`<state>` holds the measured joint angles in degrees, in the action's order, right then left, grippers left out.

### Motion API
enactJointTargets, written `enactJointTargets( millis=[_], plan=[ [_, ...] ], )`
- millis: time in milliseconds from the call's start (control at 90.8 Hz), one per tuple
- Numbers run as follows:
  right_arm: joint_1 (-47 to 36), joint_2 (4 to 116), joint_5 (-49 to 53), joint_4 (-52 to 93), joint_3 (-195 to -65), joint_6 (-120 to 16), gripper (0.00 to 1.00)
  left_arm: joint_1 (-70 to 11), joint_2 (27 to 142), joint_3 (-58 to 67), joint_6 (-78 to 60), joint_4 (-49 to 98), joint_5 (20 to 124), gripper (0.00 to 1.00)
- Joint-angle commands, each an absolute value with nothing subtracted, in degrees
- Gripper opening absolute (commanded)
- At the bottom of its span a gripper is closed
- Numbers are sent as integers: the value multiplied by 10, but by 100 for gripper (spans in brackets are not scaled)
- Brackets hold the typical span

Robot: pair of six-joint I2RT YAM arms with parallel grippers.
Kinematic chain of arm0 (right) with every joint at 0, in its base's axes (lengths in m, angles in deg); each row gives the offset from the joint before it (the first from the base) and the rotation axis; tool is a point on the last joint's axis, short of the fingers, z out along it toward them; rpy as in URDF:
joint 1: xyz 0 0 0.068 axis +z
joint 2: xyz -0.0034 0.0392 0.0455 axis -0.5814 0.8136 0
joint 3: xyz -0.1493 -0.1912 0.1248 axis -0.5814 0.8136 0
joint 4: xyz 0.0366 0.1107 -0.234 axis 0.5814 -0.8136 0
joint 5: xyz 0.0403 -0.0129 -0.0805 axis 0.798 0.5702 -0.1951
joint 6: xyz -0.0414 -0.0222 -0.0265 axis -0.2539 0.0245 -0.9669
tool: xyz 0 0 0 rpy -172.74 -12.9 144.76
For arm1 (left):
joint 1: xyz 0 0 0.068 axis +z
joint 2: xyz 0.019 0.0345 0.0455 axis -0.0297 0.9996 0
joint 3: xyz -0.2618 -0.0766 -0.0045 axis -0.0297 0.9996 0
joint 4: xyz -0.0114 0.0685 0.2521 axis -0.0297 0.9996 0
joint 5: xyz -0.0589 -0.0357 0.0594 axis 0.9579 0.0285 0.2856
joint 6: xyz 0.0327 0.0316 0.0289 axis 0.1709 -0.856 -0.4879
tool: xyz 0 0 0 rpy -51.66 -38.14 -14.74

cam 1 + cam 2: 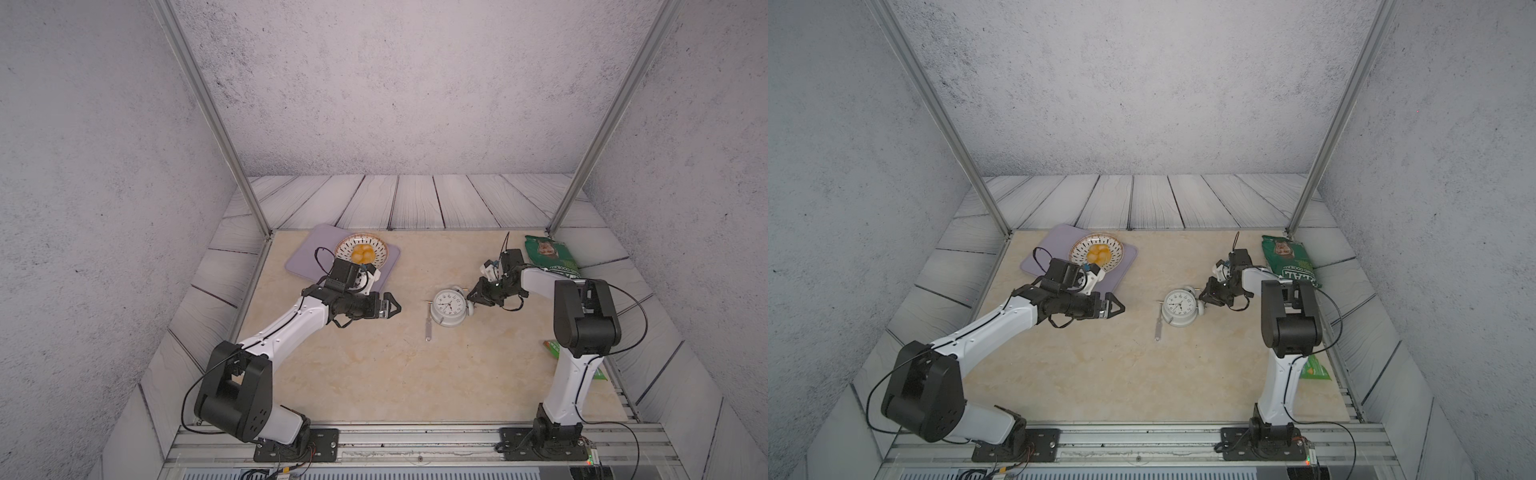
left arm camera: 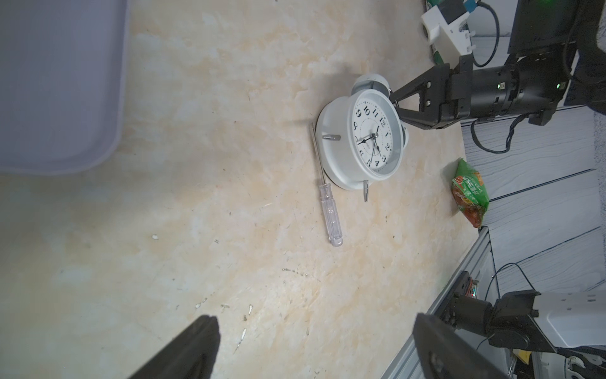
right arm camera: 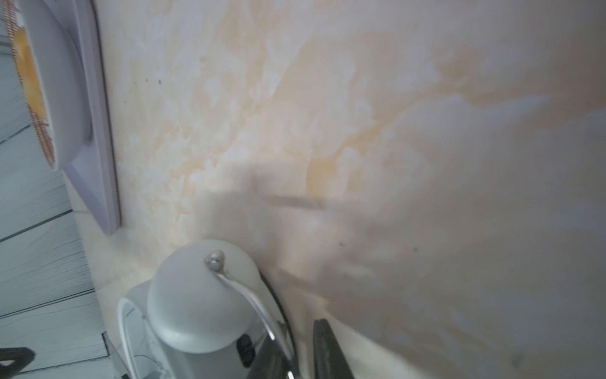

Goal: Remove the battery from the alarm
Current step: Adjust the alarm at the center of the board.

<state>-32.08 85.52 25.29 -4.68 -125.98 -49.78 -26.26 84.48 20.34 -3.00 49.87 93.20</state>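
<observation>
The alarm (image 1: 449, 306) (image 1: 1179, 307) lies on its back mid-table, white dial up; the left wrist view shows it too (image 2: 364, 137). My right gripper (image 1: 468, 296) (image 1: 1201, 296) (image 2: 395, 105) reaches its top between the two bells. In the right wrist view the jaws (image 3: 295, 338) stand nearly together with the alarm's (image 3: 196, 302) metal handle and rim between them. My left gripper (image 1: 397, 308) (image 1: 1123, 308) (image 2: 314, 328) hovers open to the clock's left, holding nothing. The battery is hidden.
A clear-handled screwdriver (image 1: 428, 328) (image 2: 328, 203) lies against the clock's left side. A patterned bowl (image 1: 343, 245) of yellow food sits on a lilac mat (image 1: 307, 257) at back left. A green bag (image 1: 548, 253) lies at back right, a small packet (image 2: 470, 193) at the right edge.
</observation>
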Motion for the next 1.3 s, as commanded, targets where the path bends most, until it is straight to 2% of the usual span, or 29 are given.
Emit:
enactJointTargets(
  millis=[0, 44, 220, 330, 561, 661, 903, 1101, 1288],
  plan=[
    [-319, 855, 265, -81, -1276, -497, 6, -273, 835, 203, -40, 505, 914, 99],
    [-319, 840, 257, -92, -1274, -499, 0, -278, 832, 201, -45, 508, 903, 100],
    [-315, 764, 209, -172, -1278, -487, 0, -293, 811, 201, -68, 511, 869, 99],
    [-306, 726, 117, -279, -1303, -511, 0, -294, 798, 199, -74, 517, 848, 99],
    [-265, 674, -174, -432, -1354, -551, 0, -293, 780, 194, -76, 527, 813, 99],
    [-230, 663, -345, -471, -1380, -557, 0, -288, 780, 192, -59, 529, 797, 99],
    [-157, 706, -691, -529, -1402, -560, 0, -268, 785, 184, -46, 570, 761, 99],
    [-84, 777, -769, -520, -1403, -529, 0, -240, 770, 189, -33, 611, 716, 99],
    [-10, 875, -789, -538, -1436, -480, 0, -222, 750, 198, -31, 629, 697, 99]
  ],
)
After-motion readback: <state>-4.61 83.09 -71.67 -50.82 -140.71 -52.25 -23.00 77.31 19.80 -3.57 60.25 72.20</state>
